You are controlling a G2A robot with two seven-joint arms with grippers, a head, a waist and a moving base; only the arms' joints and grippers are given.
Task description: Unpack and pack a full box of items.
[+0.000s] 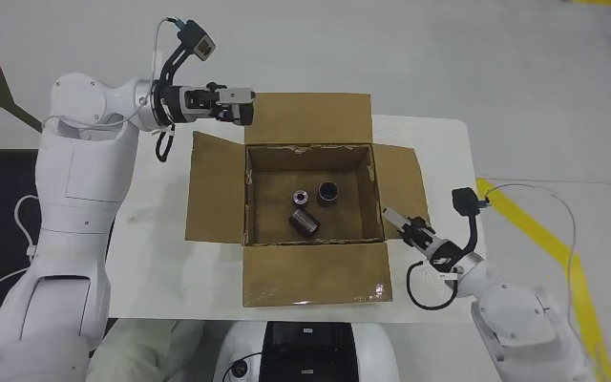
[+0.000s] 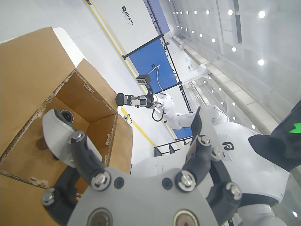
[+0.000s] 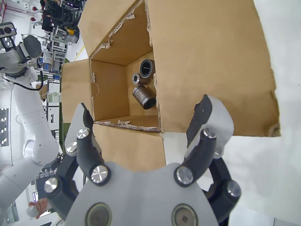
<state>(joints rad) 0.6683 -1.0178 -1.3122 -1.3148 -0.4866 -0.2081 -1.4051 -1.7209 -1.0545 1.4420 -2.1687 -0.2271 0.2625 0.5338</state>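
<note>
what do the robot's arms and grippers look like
The left arm and right arm are white shells with black joints. The left gripper and right gripper have grey plates with silver bolts, black links and white jaws with black pads. Each wrist carries a camera on a curved black bracket, plus black cable.

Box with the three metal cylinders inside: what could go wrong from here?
The right gripper, fingers open, sits by a flap of the box; reaching in, it might snag cardboard. The cylinder lying on its side could roll when touched and bump the small cylinder close beside it.
</note>
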